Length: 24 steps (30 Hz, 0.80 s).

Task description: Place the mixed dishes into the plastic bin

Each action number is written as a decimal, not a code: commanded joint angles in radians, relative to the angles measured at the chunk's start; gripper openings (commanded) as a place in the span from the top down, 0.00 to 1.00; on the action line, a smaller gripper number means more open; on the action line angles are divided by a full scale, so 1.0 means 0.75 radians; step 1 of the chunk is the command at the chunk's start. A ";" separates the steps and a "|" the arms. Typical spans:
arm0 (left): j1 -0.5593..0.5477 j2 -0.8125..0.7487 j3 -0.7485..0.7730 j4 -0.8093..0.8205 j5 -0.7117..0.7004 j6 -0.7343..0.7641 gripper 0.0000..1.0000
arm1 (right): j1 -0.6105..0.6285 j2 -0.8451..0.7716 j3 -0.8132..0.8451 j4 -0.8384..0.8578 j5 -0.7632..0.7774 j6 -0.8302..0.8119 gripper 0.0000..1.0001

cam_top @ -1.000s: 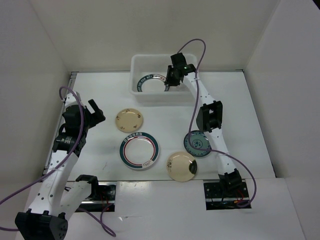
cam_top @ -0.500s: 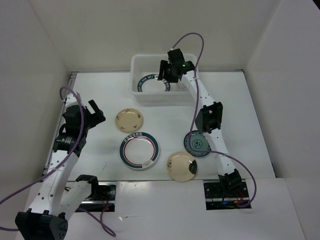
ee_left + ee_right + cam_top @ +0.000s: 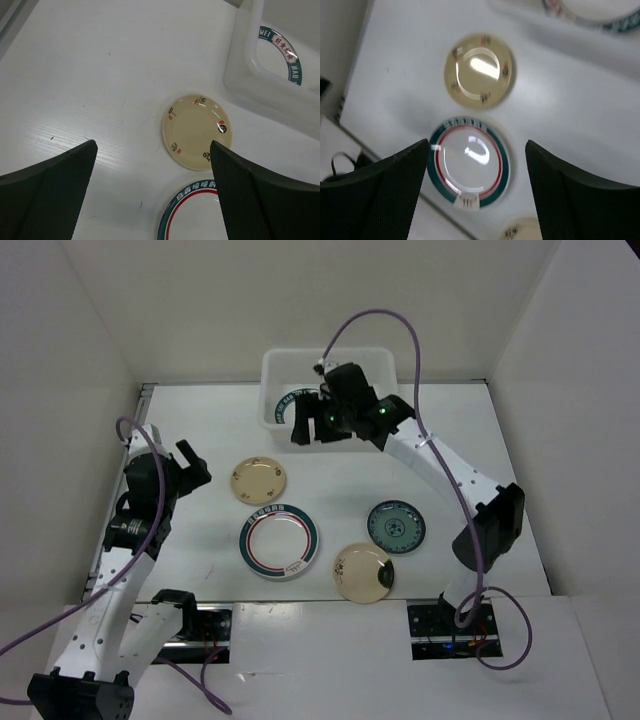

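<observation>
White tabletop [image 3: 470, 450] still carries four plates; one rimmed plate [image 3: 285, 403] already lies in the plastic bin [image 3: 268, 380]. My right gripper [image 3: 318, 430], fingers apart and empty, has swung out from over the bin to its front wall within half a second. Next, I judge, comes a descent onto the far cream plate [image 3: 258, 480]. My left gripper [image 3: 190, 465] hangs spread and idle.

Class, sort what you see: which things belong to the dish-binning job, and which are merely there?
Belong to the job: plastic bin; rimmed plate inside it; second rimmed plate; far cream plate; near cream plate; teal plate.

Merely there: purple cables; table; enclosure walls.
</observation>
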State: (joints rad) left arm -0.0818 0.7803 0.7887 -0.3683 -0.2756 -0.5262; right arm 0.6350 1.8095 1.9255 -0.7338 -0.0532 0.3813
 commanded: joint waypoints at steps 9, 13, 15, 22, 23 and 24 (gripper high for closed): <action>-0.097 0.031 -0.002 0.051 0.001 0.004 0.00 | 0.039 -0.257 -0.976 0.240 -0.469 0.115 0.19; -0.124 0.058 -0.002 0.051 -0.023 0.004 0.00 | 0.051 -0.171 -1.093 0.411 -0.602 0.146 0.29; -0.151 0.070 -0.002 0.051 -0.023 0.004 0.00 | 0.065 -0.094 -1.105 0.495 -0.649 0.158 0.31; -0.179 0.097 -0.002 0.039 -0.035 0.004 0.00 | 0.111 0.111 -1.093 0.635 -0.694 0.189 0.39; -0.191 0.097 -0.002 0.039 -0.035 0.004 0.00 | 0.129 0.127 -1.093 0.635 -0.676 0.189 0.40; -0.192 0.097 -0.002 0.039 -0.035 0.004 0.00 | 0.129 0.142 -1.093 0.635 -0.657 0.189 0.40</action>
State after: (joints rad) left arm -0.2169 0.8551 0.7868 -0.3660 -0.2874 -0.5266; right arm 0.7101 1.8885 1.1007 -0.3370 -0.5480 0.5224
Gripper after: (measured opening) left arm 1.001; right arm 0.599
